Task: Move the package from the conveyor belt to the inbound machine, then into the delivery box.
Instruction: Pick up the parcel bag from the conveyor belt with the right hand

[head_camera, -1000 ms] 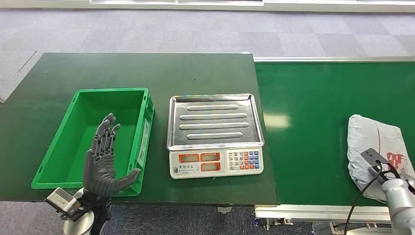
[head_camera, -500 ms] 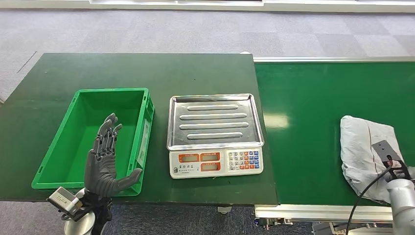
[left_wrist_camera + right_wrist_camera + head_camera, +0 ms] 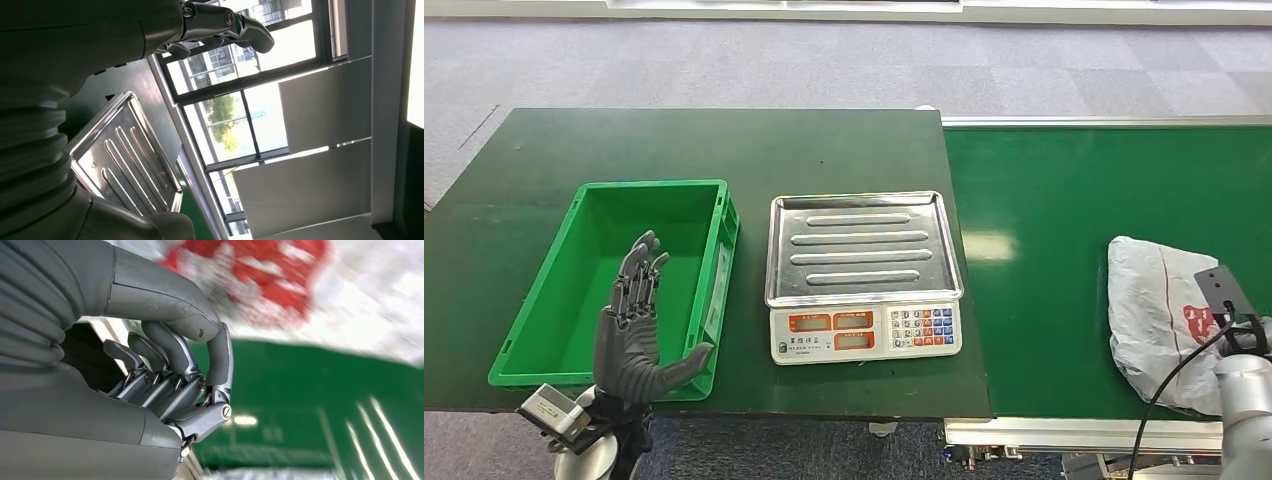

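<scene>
The right hand [image 3: 165, 385], fingers curled in with nothing in them, hangs near the grey plastic package with a red print [image 3: 1166, 318], which lies on the green conveyor belt [image 3: 1044, 250]. The left hand [image 3: 634, 335] is held flat with fingers apart over the green plastic crate [image 3: 529, 330] on the dark green surface [image 3: 724, 140], beside a steel-topped scale [image 3: 864, 265]; grey carpet floor [image 3: 824, 60] lies beyond.

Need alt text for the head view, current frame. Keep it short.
A grey plastic-wrapped package with a red mark lies on the green conveyor belt at right, the robot's right arm beside it. At centre, a steel-topped weighing scale with a keypad stands on a dark green table; the open left hand hovers over an empty green plastic crate.
</scene>
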`<state>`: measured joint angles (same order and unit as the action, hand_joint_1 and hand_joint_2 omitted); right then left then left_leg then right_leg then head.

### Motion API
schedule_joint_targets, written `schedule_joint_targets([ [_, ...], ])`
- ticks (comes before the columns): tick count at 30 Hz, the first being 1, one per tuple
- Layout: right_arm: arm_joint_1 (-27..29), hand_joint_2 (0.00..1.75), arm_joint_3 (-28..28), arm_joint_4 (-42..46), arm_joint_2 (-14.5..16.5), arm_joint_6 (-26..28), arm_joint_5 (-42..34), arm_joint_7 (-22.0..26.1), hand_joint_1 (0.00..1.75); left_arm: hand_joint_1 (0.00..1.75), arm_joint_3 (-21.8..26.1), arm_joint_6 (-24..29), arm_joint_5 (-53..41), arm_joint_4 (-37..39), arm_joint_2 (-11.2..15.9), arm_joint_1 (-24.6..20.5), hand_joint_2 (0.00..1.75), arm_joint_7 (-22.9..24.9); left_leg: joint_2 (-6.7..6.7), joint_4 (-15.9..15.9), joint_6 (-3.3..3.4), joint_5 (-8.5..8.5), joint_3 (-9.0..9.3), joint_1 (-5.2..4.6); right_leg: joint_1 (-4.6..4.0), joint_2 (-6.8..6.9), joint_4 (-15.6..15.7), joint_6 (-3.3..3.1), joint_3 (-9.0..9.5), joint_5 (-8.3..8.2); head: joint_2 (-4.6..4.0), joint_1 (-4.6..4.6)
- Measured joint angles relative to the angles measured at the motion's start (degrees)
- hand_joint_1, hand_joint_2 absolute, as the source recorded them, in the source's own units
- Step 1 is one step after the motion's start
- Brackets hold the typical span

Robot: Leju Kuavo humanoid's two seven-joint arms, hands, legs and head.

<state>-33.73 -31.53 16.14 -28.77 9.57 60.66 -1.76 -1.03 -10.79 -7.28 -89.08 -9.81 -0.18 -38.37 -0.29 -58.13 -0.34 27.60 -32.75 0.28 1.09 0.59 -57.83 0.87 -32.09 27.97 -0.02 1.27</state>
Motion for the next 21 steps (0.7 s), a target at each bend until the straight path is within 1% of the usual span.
schedule_joint_targets([
  [3, -1.22, 1.75, -1.51, 1.03, 0.64, 3.37, -3.82, 8.06, 1.75, 0.00, 0.00, 0.73, -0.03, -0.75, -0.08, 0.69, 1.75, 0.15, 0.00, 0.00, 0.00, 0.00, 0.00, 0.00, 0.00, 0.00, 0.00, 0.00, 0.00, 0.00, -0.01, 0.00],
  [5, -2.30, 1.75, -2.78, 1.89, 1.15, 3.97, -7.17, 13.68, 1.75, 0.00, 0.00, 1.31, -0.06, -1.12, -0.14, 1.06, 1.75, 0.12, 0.00, 0.00, 0.00, -0.01, 0.00, 0.00, 0.00, 0.00, 0.00, 0.00, 0.00, 0.00, -0.01, 0.00],
  [6, -2.82, 1.75, -3.35, 2.35, 1.42, 4.02, -8.71, 15.97, 1.56, 0.00, 0.00, 1.56, -0.07, -1.24, -0.15, 1.17, 1.75, 0.07, 0.00, 0.00, 0.00, -0.01, 0.00, 0.00, 0.00, 0.00, 0.00, 0.00, 0.00, 0.00, -0.01, 0.00],
  [7, -3.32, 1.75, -3.83, 2.89, 1.71, 4.09, -10.08, 17.81, 1.13, 0.00, 0.00, 1.80, -0.07, -1.32, -0.16, 1.26, 1.75, 0.01, -0.01, 0.00, 0.00, -0.01, 0.01, 0.00, 0.00, 0.01, 0.00, 0.00, 0.01, 0.00, 0.00, 0.00],
  [9, -4.21, 0.87, -4.35, 3.93, 2.29, 3.91, -11.84, 19.40, 0.25, 0.00, 0.00, 2.12, -0.07, -1.37, -0.16, 1.32, 1.75, -0.08, -0.01, 0.00, 0.00, -0.02, 0.01, 0.00, -0.01, 0.02, 0.00, 0.00, 0.01, 0.00, 0.00, 0.00],
  [10, -4.63, 0.44, -4.44, 4.32, 2.54, 3.21, -12.36, 19.20, 0.00, 0.00, 0.00, 2.19, -0.06, -1.37, -0.16, 1.33, 1.75, -0.09, -0.01, 0.00, -0.01, -0.02, 0.01, 0.01, -0.01, 0.02, 0.00, 0.00, 0.01, -0.01, -0.01, 0.00],
  [11, -5.02, 0.00, -4.45, 4.55, 2.72, 1.86, -12.80, 18.50, 0.00, 0.00, 0.00, 2.22, -0.06, -1.37, -0.16, 1.34, 1.75, -0.10, -0.01, 0.00, -0.01, -0.02, 0.02, 0.01, -0.01, 0.01, 0.00, 0.00, 0.01, -0.01, -0.01, 0.00],
  [12, -5.35, 0.00, -4.45, 4.65, 2.84, -0.56, -13.59, 17.68, 0.00, 0.00, 0.00, 2.22, -0.06, -1.35, -0.16, 1.31, 1.75, -0.10, 0.00, 0.00, -0.01, -0.03, 0.02, 0.01, -0.01, 0.01, 0.00, 0.00, 0.00, -0.01, -0.01, 0.00],
  [14, -5.79, 0.00, -4.65, 4.67, 2.95, -7.60, -16.54, 16.78, 0.00, 0.00, 0.00, 2.18, -0.06, -1.24, -0.16, 1.18, 1.75, -0.15, -0.01, -0.01, -0.01, -0.02, 0.03, 0.00, 0.00, 0.01, 0.00, 0.00, -0.01, -0.01, 0.00, 0.00],
  [15, -5.88, 0.00, -5.06, 4.62, 2.96, -12.45, -19.34, 17.08, 0.00, 0.00, -0.01, 2.05, -0.06, -1.11, -0.16, 1.05, 1.75, -0.28, -0.02, -0.02, -0.01, -0.03, 0.03, 0.00, 0.00, 0.03, 0.00, 0.00, -0.02, -0.01, 0.00, 0.00],
  [16, -5.87, 0.00, -5.91, 4.55, 2.97, -18.49, -23.33, 18.03, 0.00, 0.00, -0.01, 1.87, -0.06, -0.91, -0.16, 0.88, 1.75, -0.51, -0.04, -0.03, -0.01, -0.03, 0.03, 0.00, 0.00, 0.04, 0.00, 0.00, -0.03, -0.01, 0.00, 0.00],
  [17, -5.75, 0.00, -7.14, 4.45, 2.98, -25.90, -28.33, 19.47, 0.00, 0.00, -0.02, 1.66, -0.06, -0.64, -0.16, 0.64, 1.75, -0.81, -0.06, -0.03, -0.01, -0.03, 0.03, 0.00, 0.01, 0.06, 0.00, 0.00, -0.03, -0.01, 0.00, 0.01],
  [19, -5.22, 0.00, -10.80, 4.29, 3.03, -44.63, -40.20, 22.88, 0.00, 0.00, -0.06, 1.28, -0.19, 0.12, -0.16, 0.12, 1.75, -1.33, -0.06, -0.04, -0.01, -0.02, 0.02, 0.00, 0.00, 0.07, 0.00, 0.01, -0.03, -0.01, 0.00, 0.01],
  [20, -4.90, 0.00, -12.78, 4.27, 3.16, -51.85, -45.15, 24.00, 0.00, 0.00, -0.09, 1.17, -0.30, 0.49, -0.16, -0.09, 1.75, -1.46, -0.07, -0.04, 0.00, -0.02, 0.01, 0.01, -0.01, 0.08, 0.00, 0.01, -0.02, 0.00, 0.00, 0.01],
  [21, -4.62, 0.00, -14.72, 4.27, 3.33, -56.58, -49.10, 24.57, 0.00, 0.00, -0.13, 1.10, -0.43, 0.80, -0.16, -0.21, 1.75, -1.55, -0.08, -0.04, 0.00, -0.02, 0.00, 0.01, -0.02, 0.10, 0.00, 0.01, -0.01, 0.00, 0.00, 0.01],
])
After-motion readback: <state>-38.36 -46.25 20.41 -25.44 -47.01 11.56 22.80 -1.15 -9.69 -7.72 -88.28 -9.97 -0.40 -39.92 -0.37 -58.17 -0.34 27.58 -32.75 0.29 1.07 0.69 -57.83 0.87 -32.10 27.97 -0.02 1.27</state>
